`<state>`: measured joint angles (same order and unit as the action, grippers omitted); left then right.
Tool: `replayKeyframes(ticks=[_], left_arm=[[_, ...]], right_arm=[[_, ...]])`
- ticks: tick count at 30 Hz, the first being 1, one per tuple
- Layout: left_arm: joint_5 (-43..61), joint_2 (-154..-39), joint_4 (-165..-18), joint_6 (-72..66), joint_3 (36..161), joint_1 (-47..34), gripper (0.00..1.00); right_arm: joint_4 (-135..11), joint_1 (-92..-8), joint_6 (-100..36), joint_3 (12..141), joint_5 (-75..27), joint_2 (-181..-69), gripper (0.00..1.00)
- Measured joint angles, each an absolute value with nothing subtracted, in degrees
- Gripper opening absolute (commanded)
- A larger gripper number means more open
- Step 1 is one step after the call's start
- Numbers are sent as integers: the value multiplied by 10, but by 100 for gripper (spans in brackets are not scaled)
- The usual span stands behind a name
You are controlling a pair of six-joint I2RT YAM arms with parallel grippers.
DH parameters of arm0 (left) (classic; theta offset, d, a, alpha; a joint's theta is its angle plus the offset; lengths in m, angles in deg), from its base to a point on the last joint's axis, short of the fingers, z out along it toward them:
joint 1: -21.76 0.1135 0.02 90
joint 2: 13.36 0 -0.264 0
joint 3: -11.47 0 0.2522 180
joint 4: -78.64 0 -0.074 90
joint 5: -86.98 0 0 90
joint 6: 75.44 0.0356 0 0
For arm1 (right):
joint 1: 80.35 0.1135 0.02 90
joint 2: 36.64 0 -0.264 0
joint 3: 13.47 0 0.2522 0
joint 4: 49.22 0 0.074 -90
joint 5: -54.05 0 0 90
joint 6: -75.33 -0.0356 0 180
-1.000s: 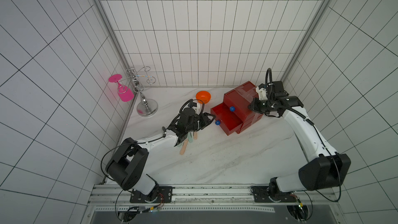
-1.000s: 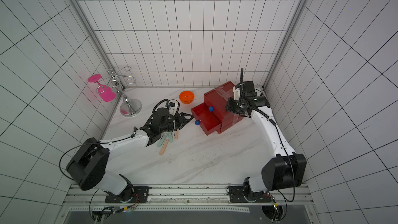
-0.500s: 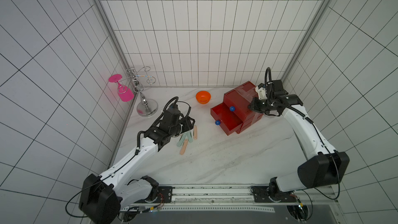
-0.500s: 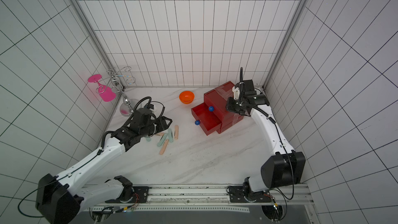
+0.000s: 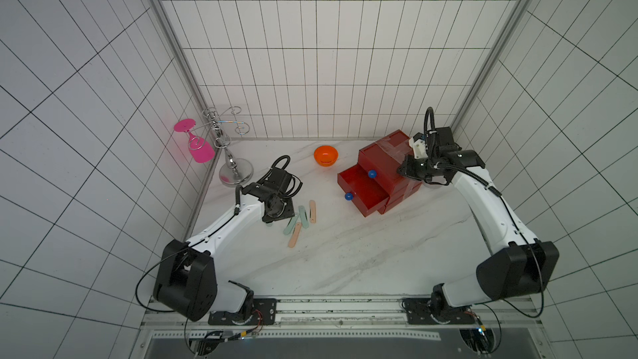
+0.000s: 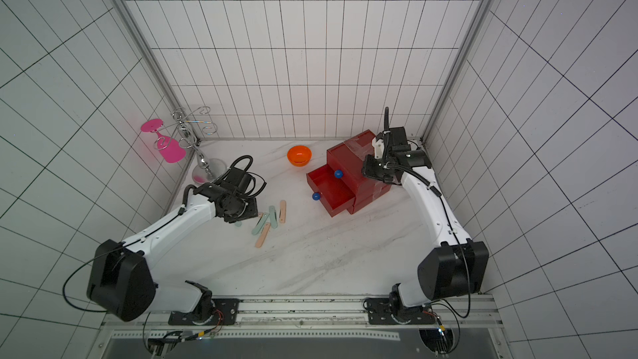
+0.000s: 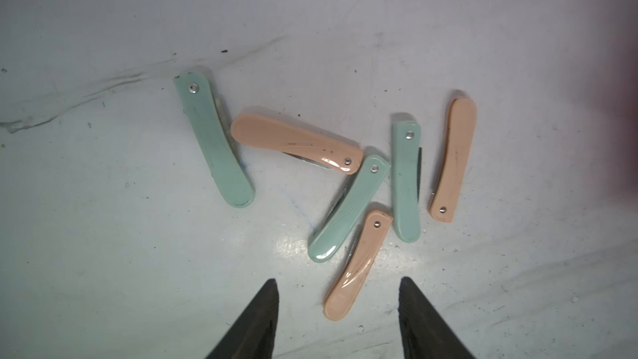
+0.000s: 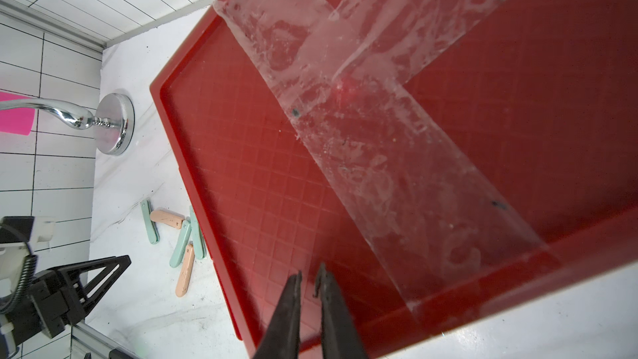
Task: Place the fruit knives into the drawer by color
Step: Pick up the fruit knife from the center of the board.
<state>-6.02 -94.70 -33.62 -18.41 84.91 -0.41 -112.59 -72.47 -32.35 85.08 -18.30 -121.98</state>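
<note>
Three mint-green fruit knives [image 7: 214,139] [image 7: 348,208] [image 7: 406,181] and three peach-pink ones [image 7: 297,143] [image 7: 359,267] [image 7: 454,160] lie folded in a loose cluster on the white marble table, seen in both top views [image 5: 300,219] [image 6: 269,219]. My left gripper [image 7: 338,281] hangs open just above them, with the end of one peach knife between its fingers and nothing gripped. The red drawer chest [image 5: 383,164] stands at the back right with one drawer pulled out and empty. My right gripper [image 8: 310,271] is shut on nothing over the chest's taped top [image 8: 345,105].
An orange bowl [image 5: 325,156] sits behind the knives, left of the chest. A chrome glass rack [image 5: 236,174] with a pink glass [image 5: 198,148] stands in the back-left corner. Tiled walls close in three sides.
My left arm has drawn back leftward from near the open drawer and now hovers over the knife cluster. The right arm and the chest have not moved.
</note>
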Motion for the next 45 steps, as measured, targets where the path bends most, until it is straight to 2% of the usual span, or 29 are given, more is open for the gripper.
replayKeyframes(ticks=[17, 29, 45], left_arm=[[-60, -1072, -317, -78, 883, -1, 57], [-40, -1127, -348, -56, 883, -1, 56], [-27, -1161, -363, -55, 888, -6, 49]], right_arm=[[-1111, -725, -325, 840, -177, -1215, 15], [-1106, -725, -327, 835, -175, -1212, 16], [-1103, -725, -328, 833, -173, -1211, 16]])
